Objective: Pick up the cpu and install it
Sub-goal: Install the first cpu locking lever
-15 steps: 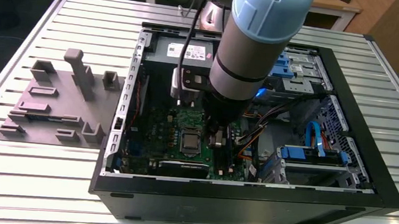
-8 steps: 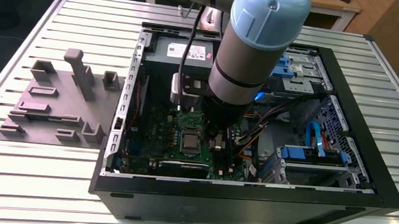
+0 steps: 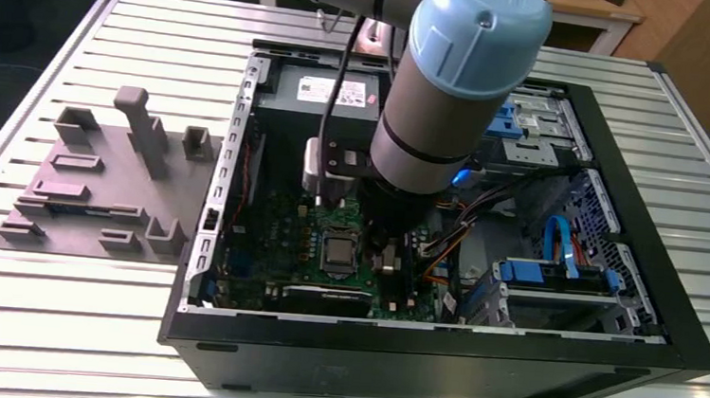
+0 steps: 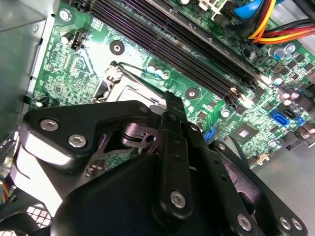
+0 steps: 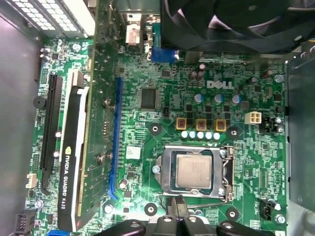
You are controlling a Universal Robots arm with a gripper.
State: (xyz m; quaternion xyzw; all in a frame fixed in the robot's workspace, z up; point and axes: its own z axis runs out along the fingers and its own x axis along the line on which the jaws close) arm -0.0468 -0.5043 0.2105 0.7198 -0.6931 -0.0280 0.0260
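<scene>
- Exterior view: the arm [image 3: 447,83] reaches down into an open computer case [image 3: 444,358] lying on a ribbed metal worktop [image 3: 67,319]; its wrist hangs over the green motherboard [image 3: 287,251], just beside the socket frame [image 3: 340,245] on the exterior view's right; a grey power-supply box [image 3: 325,92] sits at the far end of the case; a mauve-grey plastic tray [image 3: 77,196] with raised blocks lies on the worktop outside the case, toward the exterior view's left.
- Second wrist view: the black body of the end effector [image 4: 170,105] fills the near part; one narrow finger [image 4: 172,128] points toward the socket's metal frame [image 4: 110,83]; rows of dark memory slots [image 4: 197,49] run across the board beyond; whether the fingers are apart or together cannot be told here.
- First wrist view: the cpu [image 5: 195,170] lies flat inside the socket frame [image 5: 167,172], its silver top facing up, apart from the end effector [image 5: 178,209]; the fingertips [image 5: 178,204] stand close together just outside the frame's edge, holding nothing; a black graphics card [image 5: 69,162] stands in a slot well apart from the socket; a fan [image 5: 236,19] sits at the board's edge.
</scene>
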